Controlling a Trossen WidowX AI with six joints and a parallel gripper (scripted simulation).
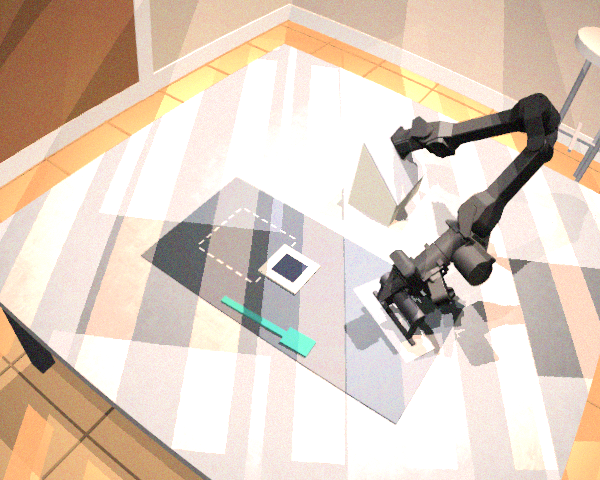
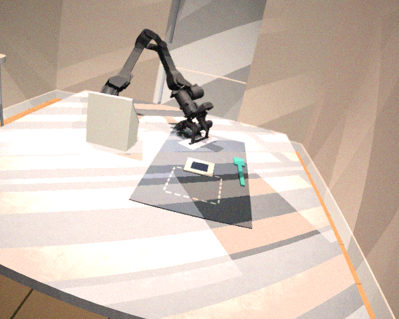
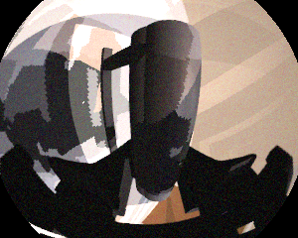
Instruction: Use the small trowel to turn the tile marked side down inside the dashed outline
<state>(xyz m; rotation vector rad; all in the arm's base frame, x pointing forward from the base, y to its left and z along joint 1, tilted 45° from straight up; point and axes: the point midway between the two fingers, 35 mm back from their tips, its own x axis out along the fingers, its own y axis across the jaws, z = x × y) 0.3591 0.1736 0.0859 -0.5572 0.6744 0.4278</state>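
The tile [image 1: 290, 267] [image 2: 199, 167] lies flat with its dark marked square up, at the near edge of the dashed outline [image 1: 243, 208] [image 2: 167, 191] and mostly outside it. The trowel [image 1: 366, 295] [image 2: 187, 142] [image 3: 164, 74] has a pale rectangular blade and a thick black handle above it; the blade rests at the mat's arm-side part. My gripper [image 1: 401, 299] [image 2: 199, 127] [image 3: 153, 139] is tilted and shut on the trowel's handle. The handle hides my fingertips in the wrist view.
A flat teal paddle [image 1: 296, 342] [image 2: 239, 161] lies along one long edge of the grey mat [image 1: 323, 310] [image 2: 141, 195]. A tall pale wedge-shaped block [image 1: 372, 188] [image 2: 108, 119] stands off the opposite edge, near the arm's base. Striped shadows cross the table.
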